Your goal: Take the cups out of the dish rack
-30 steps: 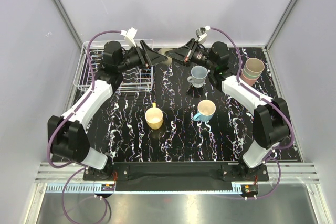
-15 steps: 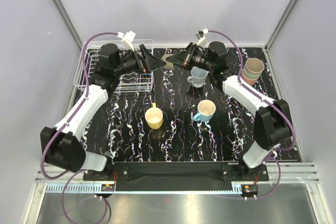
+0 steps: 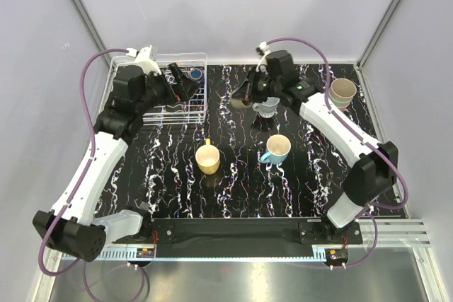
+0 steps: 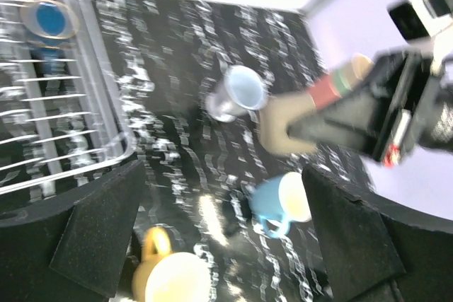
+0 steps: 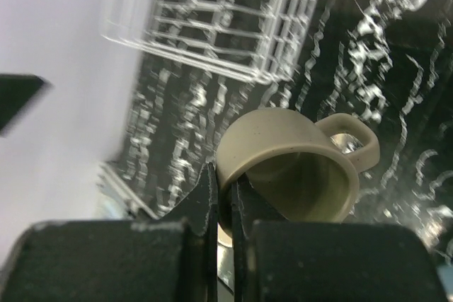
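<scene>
Right claw was clamped on the rim of the grey-brown mug, aloft just beside the pale blue mug | left claw stood apart above the dish rack, navy cup inside | best seemed: level mug, lower onto tabletop away from neighbours, then release.

White arm links, black joints, purple cables (thin, looping), black base plate

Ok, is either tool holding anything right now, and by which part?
The right tool pinches the grey-brown mug by its rim, on the side away from the handle. The left tool is open, holding nothing.
</scene>
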### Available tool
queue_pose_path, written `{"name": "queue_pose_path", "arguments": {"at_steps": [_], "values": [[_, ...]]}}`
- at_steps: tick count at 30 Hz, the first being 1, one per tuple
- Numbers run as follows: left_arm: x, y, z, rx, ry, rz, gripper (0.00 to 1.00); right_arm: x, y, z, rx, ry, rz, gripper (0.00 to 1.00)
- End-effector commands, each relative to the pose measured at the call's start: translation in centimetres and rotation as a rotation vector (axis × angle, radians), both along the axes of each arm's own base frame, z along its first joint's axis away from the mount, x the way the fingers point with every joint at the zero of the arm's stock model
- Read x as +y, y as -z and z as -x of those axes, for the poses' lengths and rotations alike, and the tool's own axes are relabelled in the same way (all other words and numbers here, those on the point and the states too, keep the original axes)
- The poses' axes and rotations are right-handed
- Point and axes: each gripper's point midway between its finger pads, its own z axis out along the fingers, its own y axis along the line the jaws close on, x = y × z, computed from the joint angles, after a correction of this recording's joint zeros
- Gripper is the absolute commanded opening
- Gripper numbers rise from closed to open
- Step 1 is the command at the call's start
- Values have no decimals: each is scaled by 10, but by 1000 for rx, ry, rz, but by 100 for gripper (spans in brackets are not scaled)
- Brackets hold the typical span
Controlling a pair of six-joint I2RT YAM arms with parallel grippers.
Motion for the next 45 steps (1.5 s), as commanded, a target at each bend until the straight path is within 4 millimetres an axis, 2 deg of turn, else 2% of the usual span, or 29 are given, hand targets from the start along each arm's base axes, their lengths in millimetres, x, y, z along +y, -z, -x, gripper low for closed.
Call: {"name": "queue_pose_path", "arguments": {"at_steps": [1, 2, 3, 4, 8, 10, 14, 18, 23, 35, 38, 41, 45], "values": [[37, -16, -2, -59, -170, -91, 99, -6, 42, 17, 33, -13, 284, 0], [40, -14, 0, -55, -181, -103, 99, -5, 54, 17, 55, -10, 320, 0], [43, -16, 2, -63, -186, -112, 99, -6, 57, 15, 55, 2, 349, 0], [47, -16, 3, -62, -201, -120, 99, -2, 66, 22, 73, -18, 381, 0], [51, -16, 10, -85, -196, -153, 99, 5, 103, 26, 130, -27, 493, 0], [53, -17, 14, -106, -193, -161, 99, 6, 112, 25, 138, -24, 524, 0], [56, -3, 19, -103, -194, -176, 99, 6, 138, 19, 170, -18, 587, 0], [59, 7, 21, -93, -197, -197, 99, 9, 156, 18, 194, -24, 612, 0], [61, 8, 23, -103, -199, -211, 99, 12, 178, 16, 214, -5, 624, 3], [59, 14, 22, -108, -186, -218, 99, 12, 203, 8, 245, 16, 687, 10], [57, 17, 21, -109, -166, -233, 99, 13, 204, 7, 245, 22, 688, 12], [56, 20, 20, -103, -159, -235, 99, 14, 204, 6, 244, 21, 686, 20], [54, 22, 19, -96, -150, -237, 99, 15, 201, 5, 245, 25, 681, 22]]}}
